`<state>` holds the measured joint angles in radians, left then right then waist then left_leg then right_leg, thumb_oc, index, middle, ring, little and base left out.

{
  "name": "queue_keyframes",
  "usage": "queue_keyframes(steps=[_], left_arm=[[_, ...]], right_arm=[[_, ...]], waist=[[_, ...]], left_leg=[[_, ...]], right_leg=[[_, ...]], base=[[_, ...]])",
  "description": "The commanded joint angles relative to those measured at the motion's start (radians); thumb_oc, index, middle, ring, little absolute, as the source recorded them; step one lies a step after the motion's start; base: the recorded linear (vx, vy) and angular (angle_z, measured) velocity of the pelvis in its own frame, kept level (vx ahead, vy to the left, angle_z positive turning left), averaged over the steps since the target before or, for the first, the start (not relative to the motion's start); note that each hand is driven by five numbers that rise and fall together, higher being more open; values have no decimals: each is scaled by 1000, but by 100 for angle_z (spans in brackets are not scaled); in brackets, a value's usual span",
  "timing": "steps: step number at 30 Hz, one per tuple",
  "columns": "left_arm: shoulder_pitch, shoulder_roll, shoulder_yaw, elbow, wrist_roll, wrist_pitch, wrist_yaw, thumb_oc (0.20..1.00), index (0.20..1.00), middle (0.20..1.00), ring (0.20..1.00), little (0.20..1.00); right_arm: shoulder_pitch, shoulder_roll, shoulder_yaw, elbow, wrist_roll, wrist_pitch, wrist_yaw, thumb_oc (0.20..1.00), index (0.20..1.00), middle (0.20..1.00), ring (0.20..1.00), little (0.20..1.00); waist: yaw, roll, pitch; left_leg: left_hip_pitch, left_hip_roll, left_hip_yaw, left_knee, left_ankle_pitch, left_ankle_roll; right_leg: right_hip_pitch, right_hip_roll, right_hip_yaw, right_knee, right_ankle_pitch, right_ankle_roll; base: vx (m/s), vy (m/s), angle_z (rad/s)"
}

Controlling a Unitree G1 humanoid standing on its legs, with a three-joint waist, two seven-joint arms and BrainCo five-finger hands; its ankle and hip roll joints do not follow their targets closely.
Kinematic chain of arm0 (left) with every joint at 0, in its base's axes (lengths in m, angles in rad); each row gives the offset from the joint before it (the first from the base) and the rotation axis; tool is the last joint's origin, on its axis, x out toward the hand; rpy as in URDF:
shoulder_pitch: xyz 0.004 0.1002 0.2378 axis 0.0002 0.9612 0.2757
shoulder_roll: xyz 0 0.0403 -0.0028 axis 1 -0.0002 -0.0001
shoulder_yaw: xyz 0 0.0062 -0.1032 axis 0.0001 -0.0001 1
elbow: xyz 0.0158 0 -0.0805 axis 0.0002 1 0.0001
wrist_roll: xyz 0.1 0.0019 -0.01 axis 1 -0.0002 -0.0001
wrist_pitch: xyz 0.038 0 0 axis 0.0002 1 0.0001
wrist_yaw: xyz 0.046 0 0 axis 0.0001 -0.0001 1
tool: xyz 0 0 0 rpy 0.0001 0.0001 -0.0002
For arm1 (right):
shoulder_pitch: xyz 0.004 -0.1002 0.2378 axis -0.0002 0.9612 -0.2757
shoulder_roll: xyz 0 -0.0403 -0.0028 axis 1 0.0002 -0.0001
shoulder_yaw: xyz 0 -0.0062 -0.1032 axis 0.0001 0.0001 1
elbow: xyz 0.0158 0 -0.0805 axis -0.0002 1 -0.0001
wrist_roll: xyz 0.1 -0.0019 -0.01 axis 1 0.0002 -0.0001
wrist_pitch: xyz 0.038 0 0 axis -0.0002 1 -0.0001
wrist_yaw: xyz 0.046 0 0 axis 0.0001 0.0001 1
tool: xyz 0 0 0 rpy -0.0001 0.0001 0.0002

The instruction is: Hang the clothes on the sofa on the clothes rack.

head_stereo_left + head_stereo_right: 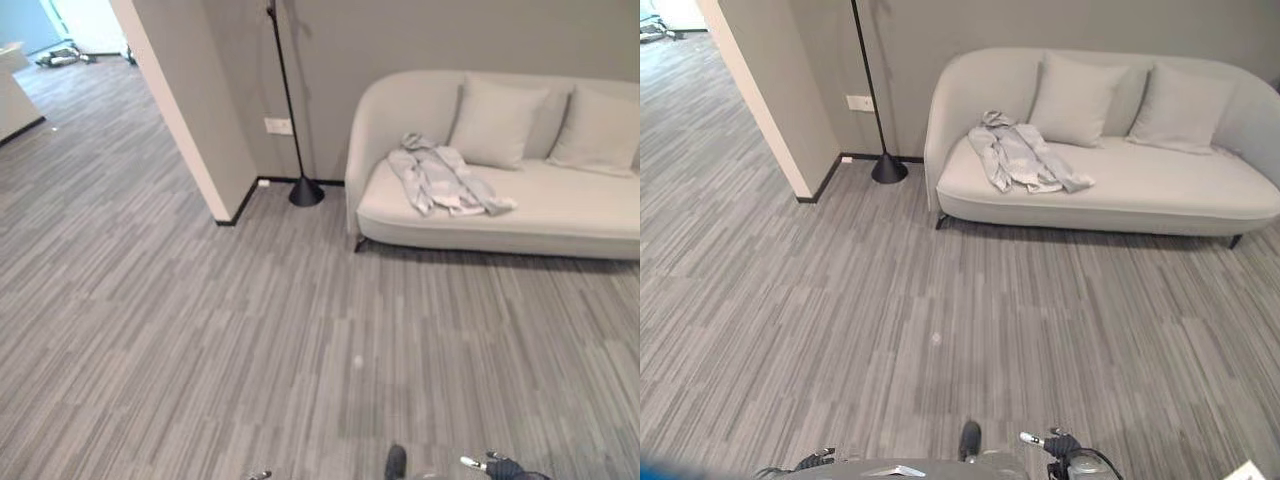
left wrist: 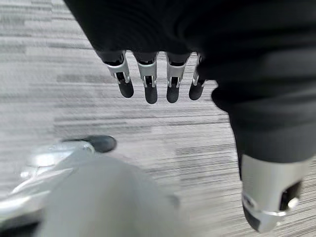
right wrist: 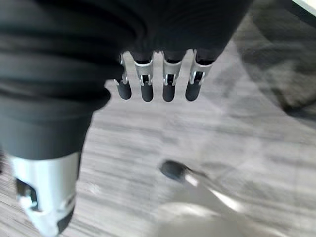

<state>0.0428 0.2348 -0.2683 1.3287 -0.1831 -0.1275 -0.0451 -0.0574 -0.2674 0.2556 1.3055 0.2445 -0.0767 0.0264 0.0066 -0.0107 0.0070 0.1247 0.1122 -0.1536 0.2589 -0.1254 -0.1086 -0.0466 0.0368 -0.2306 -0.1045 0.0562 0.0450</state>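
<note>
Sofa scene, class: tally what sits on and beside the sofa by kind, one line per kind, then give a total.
Pale grey curved fabric sofa: 1
Pale grey square cushions, one beside the other: 2
Crumpled light grey garment on the seat: 1
Black pole stand with a cone base beside the sofa: 1
Total: 5

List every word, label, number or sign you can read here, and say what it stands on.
None can be read.
The grey garment on the sofa shows no print or tag.
The wall socket plate beside the floor lamp is blank as far as it shows.
Left hand and right hand: no markings.
</note>
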Motion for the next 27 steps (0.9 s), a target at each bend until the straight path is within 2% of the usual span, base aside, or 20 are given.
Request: queue_keyframes(steps=[1, 4, 6, 7, 8, 9, 10, 12, 13, 14, 16, 18, 19, 21, 22, 23, 24, 25, 26, 27], left_arm=[[-103, 27, 11, -43, -49, -24, 13, 1000, 1000, 1000, 1000, 1000], [-101, 32, 10, -30, -39, -24, 14, 1000, 1000, 1000, 1000, 1000], [-101, 31, 11, -25, -41, -26, 15, 1000, 1000, 1000, 1000, 1000], [-100, 30, 13, -20, -42, -27, 13, 1000, 1000, 1000, 1000, 1000], [-95, 29, 19, -9, -46, -27, 16, 1000, 1000, 1000, 1000, 1000], [-91, 28, 18, -8, -48, -28, 17, 1000, 1000, 1000, 1000, 1000], [-88, 28, 20, -6, -53, -30, 17, 1000, 1000, 1000, 1000, 1000], [-84, 31, 23, -12, -60, -31, 14, 1000, 1000, 1000, 1000, 1000], [-83, 32, 24, -8, -58, -33, 15, 1000, 1000, 1000, 1000, 1000], [-78, 33, 29, -1, -52, -30, 14, 1000, 1000, 1000, 1000, 1000], [-60, 36, 42, 4, -41, -30, 12, 1000, 1000, 1000, 1000, 1000], [-61, 37, 43, 12, -29, -30, 8, 1000, 1000, 1000, 1000, 1000], [-60, 41, 44, 25, -16, -31, 10, 1000, 1000, 1000, 1000, 1000], [-62, 41, 42, 35, -8, -28, 9, 1000, 1000, 1000, 1000, 1000], [-66, 49, 43, 26, -8, -27, 8, 1000, 1000, 1000, 1000, 1000], [-73, 54, 38, 14, -11, -25, 7, 1000, 1000, 1000, 1000, 1000], [-77, 56, 38, 10, -14, -24, 8, 1000, 1000, 1000, 1000, 1000], [-84, 60, 31, 9, -14, -21, 10, 1000, 1000, 1000, 1000, 1000], [-81, 60, 27, 5, -17, -20, 10, 1000, 1000, 1000, 1000, 1000], [-84, 65, 23, -1, -21, -18, 8, 1000, 1000, 1000, 1000, 1000]], right_arm=[[-47, -18, 26, 8, 43, -27, -16, 1000, 1000, 1000, 1000, 1000], [-58, -28, 25, 5, 57, -21, -17, 1000, 1000, 1000, 1000, 1000], [-62, -30, 28, 4, 57, -22, -17, 1000, 1000, 1000, 1000, 1000], [-64, -32, 29, 0, 56, -23, -17, 1000, 1000, 1000, 1000, 1000], [-61, -32, 32, -5, 50, -27, -18, 1000, 1000, 1000, 1000, 1000], [-61, -34, 35, -6, 46, -27, -17, 1000, 1000, 1000, 1000, 1000], [-57, -36, 41, -6, 42, -29, -18, 1000, 1000, 1000, 1000, 1000], [-58, -38, 49, -10, 35, -31, -19, 1000, 1000, 1000, 1000, 1000], [-59, -35, 50, -8, 29, -31, -21, 1000, 1000, 1000, 1000, 1000], [-57, -30, 48, -6, 19, -28, -23, 1000, 1000, 1000, 1000, 1000], [-51, -17, 63, -1, -12, -20, -14, 1000, 1000, 1000, 1000, 1000], [-51, -11, 66, 3, -20, -19, -10, 1000, 1000, 1000, 1000, 1000], [-44, 2, 64, 4, -26, -16, -1, 1000, 1000, 1000, 1000, 1000], [-39, 12, 62, 8, -31, -14, 7, 1000, 1000, 1000, 1000, 1000], [-35, 18, 64, 8, -34, -14, 11, 1000, 1000, 1000, 1000, 1000], [-42, 18, 58, 5, -31, -16, 12, 1000, 1000, 1000, 1000, 1000], [-48, 13, 53, 5, -30, -13, 11, 1000, 1000, 1000, 1000, 1000], [-51, 15, 51, 0, -29, -14, 10, 1000, 1000, 1000, 1000, 1000], [-53, 17, 50, -6, -28, -14, 6, 1000, 1000, 1000, 1000, 1000], [-42, 19, 54, -19, -26, -15, 2, 1000, 1000, 1000, 1000, 1000]], waist=[[17, -4, 105], [46, -44, 135], [58, -44, 143], [70, -49, 151], [84, -50, 151], [93, -45, 155], [109, -34, 162], [137, -5, 151], [159, -2, 157], [172, 1, 153], [195, 1, 120], [198, -7, 109], [199, -28, 84], [199, -54, 56], [201, -69, 44], [201, -71, 54], [196, -62, 64], [189, -39, 80], [179, -21, 86], [168, -3, 85]], left_leg=[[-40, 1, -3, 213, 309, 15], [-164, -39, 9, 315, 252, 76], [-200, -40, 19, 311, 217, 85], [-250, -38, 38, 269, 191, 89], [-293, -50, 56, 134, 162, 83], [-303, -54, 61, 54, 161, 72], [-322, -71, 58, -56, 183, 64], [-363, -93, 22, -224, 270, 56], [-414, -127, 23, -339, 315, 35], [-455, -131, 99, -346, 332, 33], [-416, -130, 64, -346, 354, 43], [-400, -131, 49, -346, 372, 43], [-376, -137, 54, -346, 366, 57], [-348, -156, 64, -346, 342, 74], [-313, -174, 65, -344, 305, 99], [-277, -196, 63, -333, 267, 133], [-246, -203, 58, -328, 247, 150], [-200, -208, 61, -324, 217, 176], [-170, -200, 54, -324, 202, 185], [-131, -187, 46, -329, 175, 187]], right_leg=[[-24, -45, 59, 17, 53, -5], [36, -59, 112, 17, 18, -21], [58, -56, 123, 17, 3, -19], [83, -62, 126, 17, -17, -15], [108, -64, 132, 17, -42, -12], [125, -61, 136, 17, -57, -11], [155, -49, 144, 17, -83, -11], [193, -17, 163, 17, -113, -15], [247, -7, 192, 17, -150, -20], [290, -6, 221, 17, -174, -17], [312, -15, 243, 17, -184, -2], [325, -27, 249, 17, -192, 8], [332, -70, 257, 17, -179, 36], [332, -122, 258, 38, -132, 71], [291, -159, 269, 140, -68, 95], [222, -188, 266, 302, 43, 113], [172, -203, 258, 401, 113, 113], [113, -239, 199, 521, 193, 104], [73, -259, 159, 579, 185, 92], [32, -273, 84, 542, 105, 70]], base=[[428, -225, 17], [315, -108, -25], [239, -4, -45], [356, 82, -32], [456, 120, -36], [490, 162, -27], [408, 152, -9], [532, 182, 7], [751, 289, -35], [600, 232, -53], [518, 304, -51], [418, 279, -69], [383, 270, -52], [495, 366, -21], [473, 429, -28], [393, 420, -7], [328, 440, 26], [275, 372, 36], [412, 362, 27], [464, 155, 11]])
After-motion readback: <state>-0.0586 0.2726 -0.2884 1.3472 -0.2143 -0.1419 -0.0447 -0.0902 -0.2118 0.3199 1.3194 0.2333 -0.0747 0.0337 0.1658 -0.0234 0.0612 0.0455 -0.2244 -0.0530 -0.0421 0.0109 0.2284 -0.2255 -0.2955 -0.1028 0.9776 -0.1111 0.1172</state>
